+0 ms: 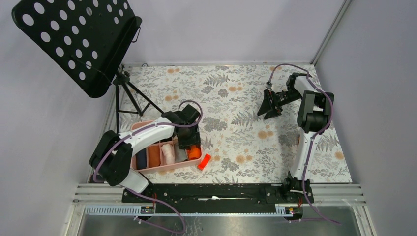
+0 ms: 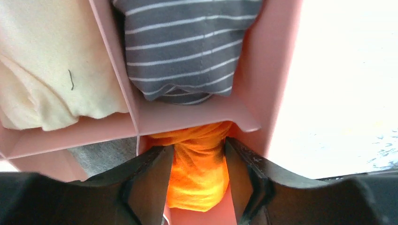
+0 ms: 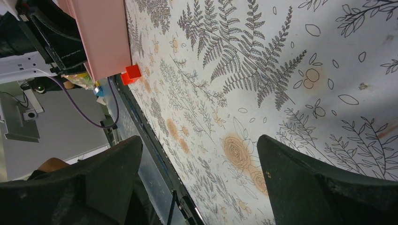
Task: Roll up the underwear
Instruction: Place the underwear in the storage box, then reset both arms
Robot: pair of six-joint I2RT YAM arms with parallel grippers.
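The pink divided tray (image 1: 162, 168) holds rolled underwear: navy (image 1: 141, 158), orange (image 1: 155, 155), beige (image 1: 168, 153) and grey striped (image 1: 181, 155). My left gripper (image 1: 189, 142) reaches down into the tray's right end compartment. In the left wrist view its jaws (image 2: 197, 145) stand either side of a bright orange underwear roll (image 2: 199, 173), parted, with pink tray floor showing beside the right finger. The grey striped roll (image 2: 187, 47) and the beige one (image 2: 47, 61) fill the compartments beyond. My right gripper (image 1: 269, 109) hangs open and empty over the floral cloth, far right (image 3: 199, 145).
A small red block (image 1: 204, 161) lies on the floral cloth just right of the tray (image 3: 101, 37), also the red block (image 3: 133, 72) in the right wrist view. A black perforated music stand (image 1: 78, 39) on a tripod (image 1: 123, 93) stands at the back left.
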